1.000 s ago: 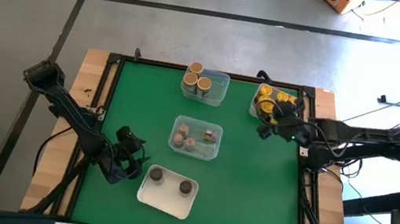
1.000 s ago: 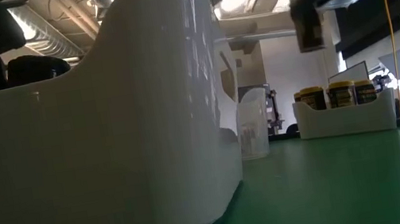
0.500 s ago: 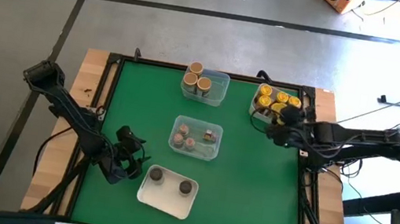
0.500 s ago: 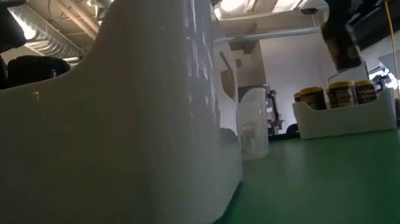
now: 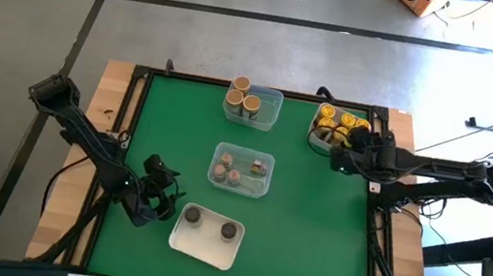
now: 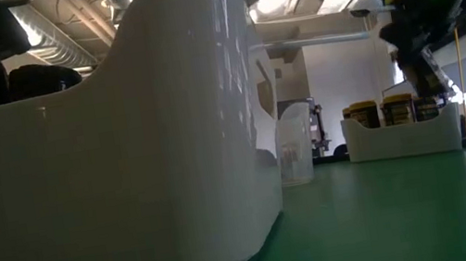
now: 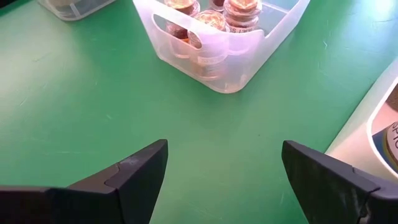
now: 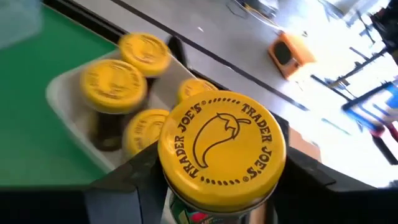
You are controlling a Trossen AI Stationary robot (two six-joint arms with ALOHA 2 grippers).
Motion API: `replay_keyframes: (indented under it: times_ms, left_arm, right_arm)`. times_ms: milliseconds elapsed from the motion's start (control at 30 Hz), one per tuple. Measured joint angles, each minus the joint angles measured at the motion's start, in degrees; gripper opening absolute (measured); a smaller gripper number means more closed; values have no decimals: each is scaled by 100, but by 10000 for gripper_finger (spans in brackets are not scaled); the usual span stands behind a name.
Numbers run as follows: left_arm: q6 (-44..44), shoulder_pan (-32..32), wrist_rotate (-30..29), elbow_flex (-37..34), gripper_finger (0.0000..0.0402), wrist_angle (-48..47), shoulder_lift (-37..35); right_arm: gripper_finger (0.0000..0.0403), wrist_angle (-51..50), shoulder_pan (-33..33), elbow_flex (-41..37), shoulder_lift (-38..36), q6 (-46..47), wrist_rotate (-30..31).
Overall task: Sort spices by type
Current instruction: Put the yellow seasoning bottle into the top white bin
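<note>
My right gripper is shut on a yellow-lidded spice jar and hangs in the air just beside the white tray at the far right, which holds several yellow-lidded jars. In the low view the gripper hangs over that tray. My left gripper is open and waits low near the table's near left, beside the white tray with two dark grey-topped jars. A clear tray in the middle holds several brownish-topped jars. My right gripper pinches the jar between its two fingers on the body just under the yellow lid, one finger on each side. It reaches in from the table's right side. The jar is lifted clear, lid up, above the tray's near side.
A second clear tray at the far edge holds three tan-topped jars. The green mat has free room on its right half and near right corner. A black frame borders the mat.
My right gripper has carried the yellow-lidded jar toward the table's right edge and downward, ending close above the tray of yellow-lidded jars. It has stayed shut on the jar. My left arm has kept still.
</note>
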Motion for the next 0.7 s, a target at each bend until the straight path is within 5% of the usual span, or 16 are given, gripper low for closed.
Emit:
replay_keyframes:
  times_ms: [700]
  left_arm:
    - [22,-1,-11,0,311,-2,0]
  right_arm:
    - [222,1912,-836,-1180,52,154,-16]
